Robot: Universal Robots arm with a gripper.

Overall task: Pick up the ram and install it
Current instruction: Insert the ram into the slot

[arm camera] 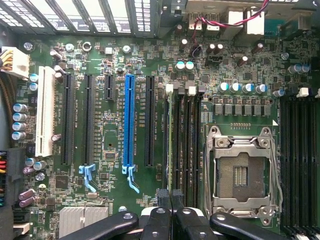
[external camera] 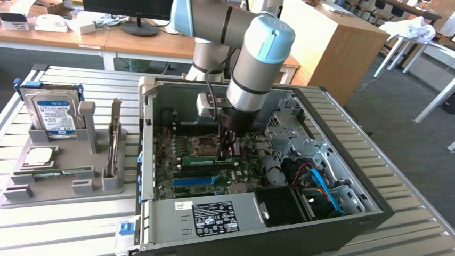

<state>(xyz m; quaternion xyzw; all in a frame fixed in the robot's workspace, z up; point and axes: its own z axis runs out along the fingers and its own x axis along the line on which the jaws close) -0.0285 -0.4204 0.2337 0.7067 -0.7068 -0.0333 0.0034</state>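
The ram (external camera: 204, 159) is a thin green stick lying along a memory slot on the motherboard, beside the empty processor socket (external camera: 206, 143). My gripper (external camera: 227, 156) reaches straight down into the open computer case onto the stick's end at the exterior view's right. In the wrist view the ram (arm camera: 170, 140) shows edge-on in the slot and runs into the seam between my fingertips (arm camera: 163, 196). The gripper (arm camera: 170, 194) is shut on that thin edge. A second green stick (external camera: 53, 172) lies flat on the grey holder outside the case.
The grey holder (external camera: 64, 186) also carries a blue-labelled hard drive (external camera: 53, 114), a silver processor chip (external camera: 39, 156) and a thin board on edge (external camera: 114, 141). Case walls (external camera: 146, 160), a drive cage (external camera: 299, 128) and cables (external camera: 320, 184) surround the motherboard. Neighbouring memory slots (arm camera: 187, 140) stand open.
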